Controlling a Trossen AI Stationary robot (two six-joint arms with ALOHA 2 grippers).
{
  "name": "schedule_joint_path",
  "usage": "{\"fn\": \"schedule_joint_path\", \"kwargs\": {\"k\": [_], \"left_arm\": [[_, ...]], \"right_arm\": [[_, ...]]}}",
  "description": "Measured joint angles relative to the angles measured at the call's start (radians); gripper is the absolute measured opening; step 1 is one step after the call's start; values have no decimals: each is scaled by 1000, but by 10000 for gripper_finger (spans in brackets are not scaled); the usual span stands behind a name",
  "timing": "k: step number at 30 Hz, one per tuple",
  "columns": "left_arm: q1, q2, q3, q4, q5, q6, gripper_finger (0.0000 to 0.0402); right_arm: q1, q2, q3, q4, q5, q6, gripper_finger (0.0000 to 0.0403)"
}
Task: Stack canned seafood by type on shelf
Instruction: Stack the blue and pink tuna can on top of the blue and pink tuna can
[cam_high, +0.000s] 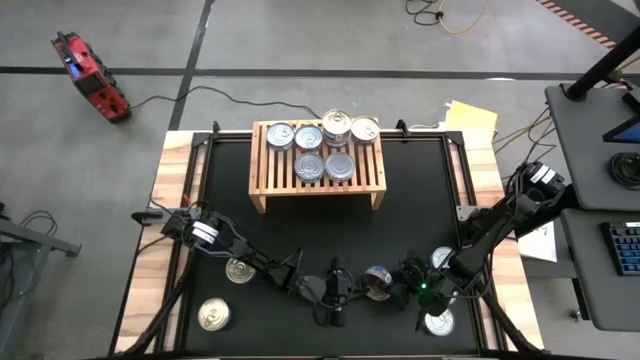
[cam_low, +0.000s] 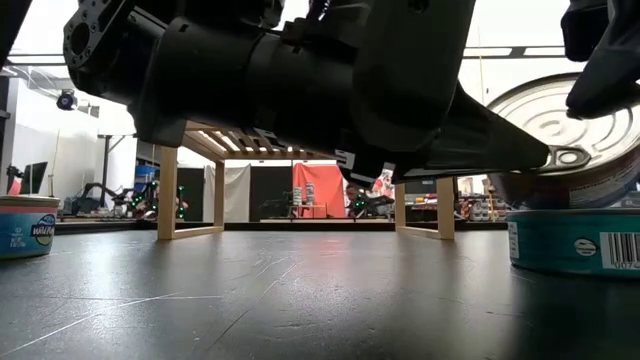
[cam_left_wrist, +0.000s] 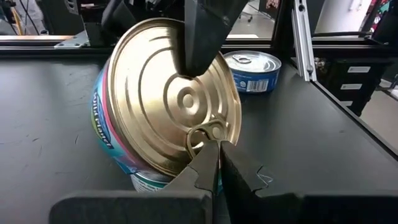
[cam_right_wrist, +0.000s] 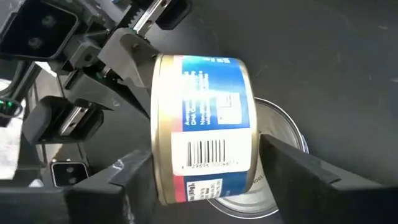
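Shelf from above: you are looking at the shelf sitting at the table's far middle, with six cans resting on its slats.
Claws from above: the left claw and right claw are meeting near the front edge, the tilted can sitting between them; loose cans are lying on either side.
Low camera: the tilted can is leaning on a flat teal can.
Left wrist: the left claw is pressing, fully closed and empty, against the pull tab on the gold lid.
Right wrist: the right claw is clamping the tilted can end to end, jaws spread wide.
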Motion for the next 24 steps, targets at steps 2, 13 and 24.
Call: {"fn": "schedule_joint_path", "kwargs": {"k": [2,13,24], "left_arm": [[0,0,-2,0,0,0,1],[0,0,-2,6,-2,0,1],[-11,-18,-2,9,-13,46,1]], "right_arm": [[0,0,0,0,0,-24,227],[0,-5,0,-3,1,-89,187],[0,-82,0,-23,0,-114,187]]}}
